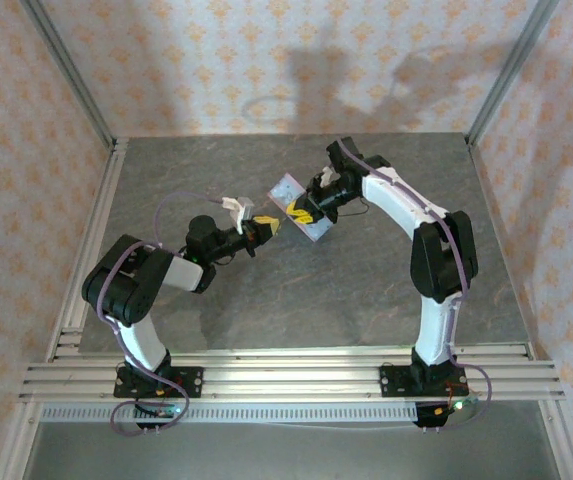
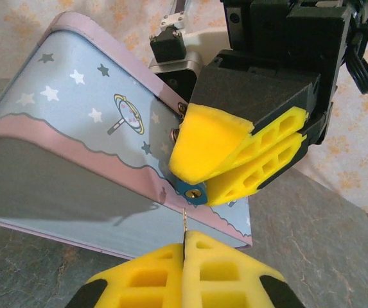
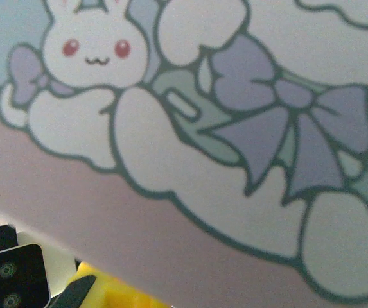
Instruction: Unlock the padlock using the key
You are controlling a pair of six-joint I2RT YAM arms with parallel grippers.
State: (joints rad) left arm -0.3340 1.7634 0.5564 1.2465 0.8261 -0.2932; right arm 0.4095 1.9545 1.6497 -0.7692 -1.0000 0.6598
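Seen from the left wrist, the left gripper [image 2: 185, 242] has its two yellow foam fingers pressed flat together at the bottom of the view. They pinch a very thin pale key [image 2: 185, 221], whose blade stands straight up out of the seam between the fingertips.

Just beyond the key's tip, and a shade to the right of it, sits a tiny dark teal padlock [image 2: 191, 190] with a small brassy keyhole facing the left gripper. The key's tip comes right up under the padlock's lower edge; whether the two touch cannot be told.

The right gripper [image 2: 203, 176] reaches in from the far right, pointing back toward the left gripper. Its yellow fingers are closed down on the padlock, so just the bottom corner of the lock peeks out from between their tips.

Behind the padlock, to the left of the right gripper's fingers, is a pastel blue and pink tin [image 2: 74, 147] printed with white stars. It is tilted, and the padlock sits at its near edge.

From the right wrist, the tin's lid lies very close in front, showing a white rabbit [image 3: 94, 45] and a purple bow [image 3: 286, 122].

From above, both grippers meet tip to tip over the middle of a grey table [image 1: 366, 290], the tin just beyond them.
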